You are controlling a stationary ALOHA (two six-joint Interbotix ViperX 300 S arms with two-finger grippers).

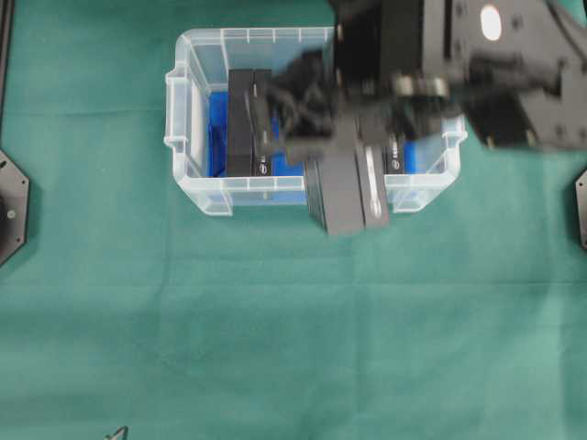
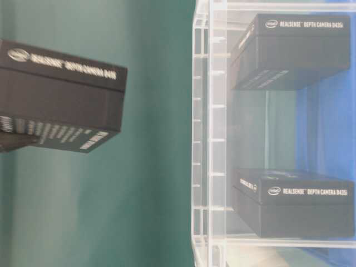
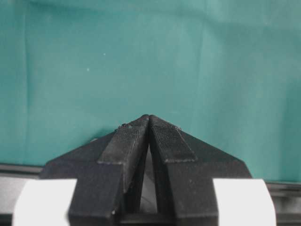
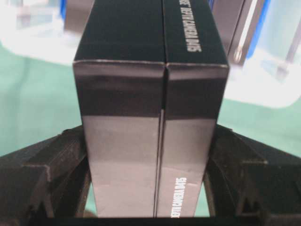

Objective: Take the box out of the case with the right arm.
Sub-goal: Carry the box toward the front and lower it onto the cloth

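My right gripper [image 4: 149, 141] is shut on a black box [image 4: 148, 61], its fingers pressing on the two long sides. From overhead the box [image 1: 347, 197] hangs past the front wall of the clear case [image 1: 197, 110], under the black right arm [image 1: 431, 82]. In the table-level view the held box [image 2: 61, 94] floats above the green cloth, left of the case wall [image 2: 203, 139] and apart from it. My left gripper [image 3: 149, 117] is shut and empty above bare green cloth.
Other black boxes stay inside the case: one upright at the left [image 1: 246, 119] and one at the right [image 1: 399, 151], seen side-on as an upper box [image 2: 292, 53] and a lower box [image 2: 295, 203]. A blue sheet [image 1: 217, 137] lines the floor. Green cloth [image 1: 275, 348] spreads in front.
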